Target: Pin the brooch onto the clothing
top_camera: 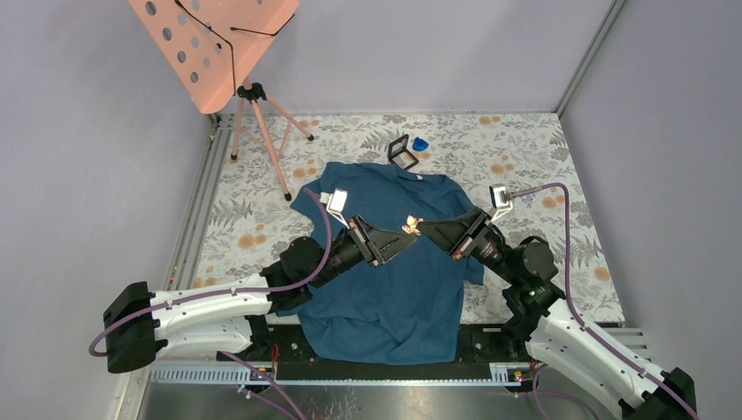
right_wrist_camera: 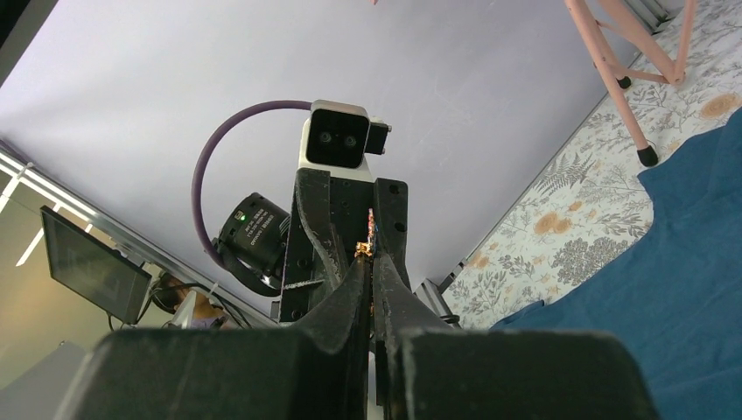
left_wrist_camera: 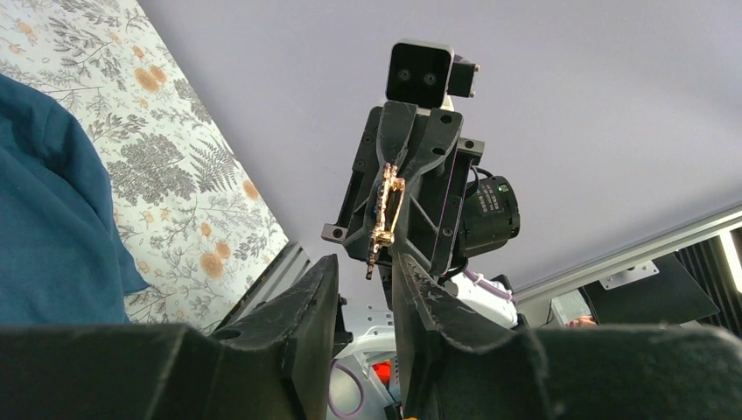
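Grey walls close the cell on three sides, and below them the bench (top_camera: pixel 542 166) wears a floral cloth; spread flat across its middle lies the clothing (top_camera: pixel 394 297), neck towards the far edge; a pink music stand (top_camera: pixel 210 44) occupies the far left corner, well apart from the work. We see both arms raised and meeting tip to tip over the chest of the shirt, above the fabric and not touching it. Our right hand (right_wrist_camera: pixel 368 262) has its fingers pressed nearly together on the brooch (left_wrist_camera: pixel 385 214), which runs lengthwise between them with its lower end poking out; our left hand (left_wrist_camera: pixel 364 262) faces it with a narrow gap between its fingers, holding nothing, the brooch's free end just at the mouth of that gap. We cannot tell from any view whether the pin is unclasped.

We judge this to be a handover or a clasp-opening step, and the risks follow from how small the ornament is; if the left hand closes off-centre it may twist the brooch out of the right hand's thin grip, and it would drop onto the shirt or the patterned cloth, where it would be hard to find; if both hands pull at once the pin could bend; and a pin pushed into loose, unbraced fabric may merely shove it aside.
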`<state>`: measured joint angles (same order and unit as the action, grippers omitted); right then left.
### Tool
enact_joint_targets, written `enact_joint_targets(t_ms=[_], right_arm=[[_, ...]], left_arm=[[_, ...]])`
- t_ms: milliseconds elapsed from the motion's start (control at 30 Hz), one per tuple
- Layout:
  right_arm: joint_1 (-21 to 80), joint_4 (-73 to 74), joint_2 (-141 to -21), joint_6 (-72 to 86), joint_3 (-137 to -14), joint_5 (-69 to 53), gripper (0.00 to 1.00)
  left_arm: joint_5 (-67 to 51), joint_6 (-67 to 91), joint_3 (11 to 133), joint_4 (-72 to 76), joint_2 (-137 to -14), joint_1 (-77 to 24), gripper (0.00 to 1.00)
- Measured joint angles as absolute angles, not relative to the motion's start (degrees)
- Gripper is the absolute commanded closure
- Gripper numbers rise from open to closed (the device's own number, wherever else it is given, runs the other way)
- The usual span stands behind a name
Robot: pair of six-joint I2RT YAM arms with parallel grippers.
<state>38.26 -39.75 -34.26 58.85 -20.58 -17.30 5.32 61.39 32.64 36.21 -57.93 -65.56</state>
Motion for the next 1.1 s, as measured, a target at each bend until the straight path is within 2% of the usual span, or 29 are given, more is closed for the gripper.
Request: enact_joint_targets(t_ms=[267,400,467,533,600,667,733,800,933,1033,1100], right_arm=[[38.3,-39.7,-33.7,59.2,-20.3,-17.7,1.00],[38.3,-39.7,-33.7,59.4,-20.2,-17.8,1.00],[38.3,-39.7,-33.5,59.5,-20.0,-17.6,0.98],[38.2,-39.3,-33.1,59.8,-19.6,-17.4,0.80],[38.2,-38.5,-32.5,59.9,-19.4,-17.2,0.55],[38.3,-36.6,-31.3,59.7,-19.2,-17.3,0.37],[38.3,-34.6,-29.3,59.6,-19.0,-17.1,0.25],[38.3,-31.8,-26.7,59.0,-18.5,-17.0,0.18],[38.3,-23.9,-21.6,56.9,-18.0,-16.1,0.13],[38.3,-15.9,-20.9,53.5,-19.9,-16.6,0.12],[38.2,-10.1,-22.0,50.3,-22.9,-18.4,0.15]], left_arm=[[5.3,61.6,32.6,37.4,-57.9,-65.3,0.81],[5.5,61.8,32.6,37.4,-58.1,-65.3,0.98],[5.5,61.8,32.7,37.4,-58.3,-65.3,1.00],[5.4,61.6,32.7,37.1,-58.4,-65.3,1.00],[5.3,61.4,32.8,36.6,-58.6,-65.3,1.00],[5.5,61.0,32.9,35.5,-58.5,-65.2,1.00],[5.8,60.5,32.9,33.6,-58.1,-64.6,1.00],[5.8,59.7,32.9,31.0,-56.8,-63.7,1.00],[3.6,56.0,32.9,24.8,-52.8,-61.3,1.00],[-0.8,51.1,33.9,18.4,-50.7,-60.0,1.00],[-6.2,47.2,35.3,13.3,-49.9,-59.1,1.00]])
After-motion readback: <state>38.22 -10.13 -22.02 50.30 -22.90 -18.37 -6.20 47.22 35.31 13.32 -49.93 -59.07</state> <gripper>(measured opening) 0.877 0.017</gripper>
